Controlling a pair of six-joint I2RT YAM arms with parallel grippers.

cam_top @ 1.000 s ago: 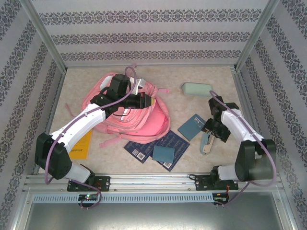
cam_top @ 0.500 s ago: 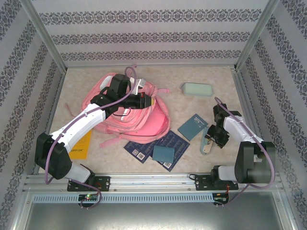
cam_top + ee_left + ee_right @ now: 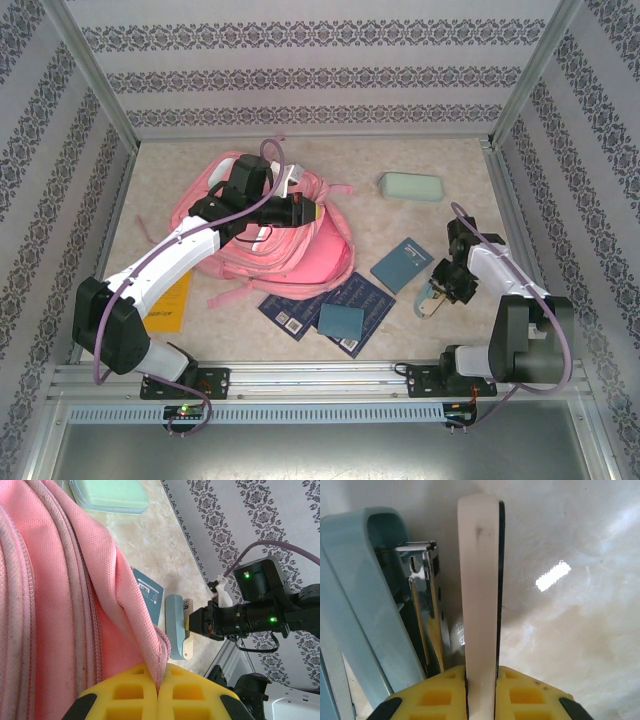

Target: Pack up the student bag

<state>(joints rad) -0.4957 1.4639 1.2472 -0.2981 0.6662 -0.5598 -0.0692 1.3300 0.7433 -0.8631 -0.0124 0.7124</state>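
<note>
The table [image 3: 420, 150] is pale and shiny. The big pink student bag [image 3: 300, 255] lies on it, toward the left and the back. The left hand [image 3: 159, 682] is over the bag. Its yellow fingers [image 3: 125, 697] are pressed tight together, and a fold of the bag's pink cloth is pinched between them.

Dark blue sheets [image 3: 300, 305] lie just in front of the bag. An orange sheet [image 3: 168, 305] lies to the left, partly under the left arm. A blue booklet [image 3: 403, 264] lies to the right of the bag. A pale green case [image 3: 410, 186] sits near the back, apart from the bag.

The right hand [image 3: 481, 680] is low over the table on the right side. Its fingers are squeezed shut on the white bottom bar of a blue stapler [image 3: 175, 625].
</note>
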